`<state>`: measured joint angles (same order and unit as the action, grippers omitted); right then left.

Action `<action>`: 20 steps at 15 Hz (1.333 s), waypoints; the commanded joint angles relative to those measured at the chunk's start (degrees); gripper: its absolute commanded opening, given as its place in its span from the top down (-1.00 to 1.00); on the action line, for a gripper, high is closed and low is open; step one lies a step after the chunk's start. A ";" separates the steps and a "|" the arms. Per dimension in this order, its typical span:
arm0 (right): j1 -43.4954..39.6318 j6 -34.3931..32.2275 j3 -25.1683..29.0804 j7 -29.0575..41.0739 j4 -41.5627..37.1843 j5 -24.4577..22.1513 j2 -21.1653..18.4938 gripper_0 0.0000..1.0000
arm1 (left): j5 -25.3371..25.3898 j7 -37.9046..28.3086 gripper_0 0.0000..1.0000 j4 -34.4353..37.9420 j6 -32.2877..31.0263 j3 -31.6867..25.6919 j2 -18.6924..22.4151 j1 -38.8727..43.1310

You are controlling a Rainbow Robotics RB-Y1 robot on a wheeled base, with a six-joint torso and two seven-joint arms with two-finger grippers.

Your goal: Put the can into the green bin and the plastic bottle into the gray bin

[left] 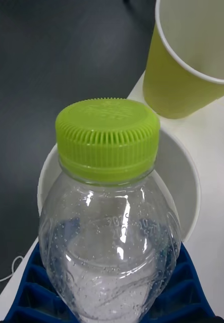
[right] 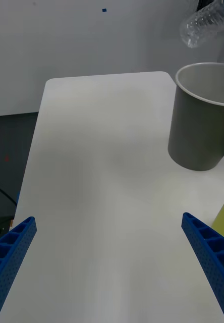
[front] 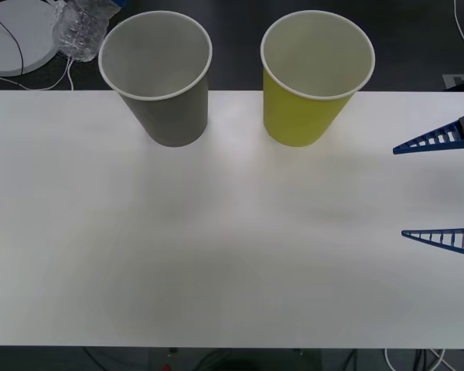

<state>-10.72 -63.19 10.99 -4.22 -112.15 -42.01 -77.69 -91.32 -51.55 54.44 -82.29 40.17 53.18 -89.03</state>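
- The left pincer point(left: 112, 298) is clamped on the plastic bottle point(left: 109, 222), its blue ribbed fingers pressed against both sides of the body.
- The bottle is clear and colourless with beads of moisture inside, topped by a ridged lime-green cap point(left: 108, 139) pointing away from the pincer.
- Just beyond the cap lies the white rim of the gray bin point(left: 190, 166), so the bottle looks held still to the left of that opening; I'd judge it close to release, but not yet dropped.
- Past the gray bin, just beside it, stands the green bin point(left: 177, 86), yellow-green with a pale inside.
- The right pincer point(front: 442, 189) hangs over the desk point(front: 216, 255) at the robot's right edge, fingers wide apart and holding nothing.
- From the front, what shows inside the green bin looks pale and bare; I cannot tell whether the can has gone in.
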 commanded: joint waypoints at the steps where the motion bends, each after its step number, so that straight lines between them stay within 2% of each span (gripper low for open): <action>1: 0.00 0.00 0.00 0.00 0.00 0.00 0.00 -1.00 | -1.67 -0.13 1.00 -3.72 0.47 0.00 -3.52 -2.11; 5: 0.00 0.00 0.00 0.00 0.00 0.00 0.00 -1.00 | -4.48 0.22 1.00 -10.32 0.56 0.00 -8.79 -5.10; 8: 0.00 0.00 0.00 0.00 0.00 0.00 0.00 -1.00 | -7.20 0.14 1.00 -11.02 0.64 0.00 -11.08 -5.54; 12: 0.00 0.00 0.00 0.00 0.00 0.00 0.00 -1.00 | -7.03 0.31 1.00 -11.28 1.43 5.62 -12.22 -7.30; 20: 0.00 0.00 0.00 0.00 0.00 0.00 0.00 -1.00 | -5.89 0.31 1.00 -11.46 1.43 5.80 -12.31 -7.30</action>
<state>-10.72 -63.19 10.99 -4.22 -112.15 -42.01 -77.69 -97.32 -51.41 43.09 -80.79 45.96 40.86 -96.35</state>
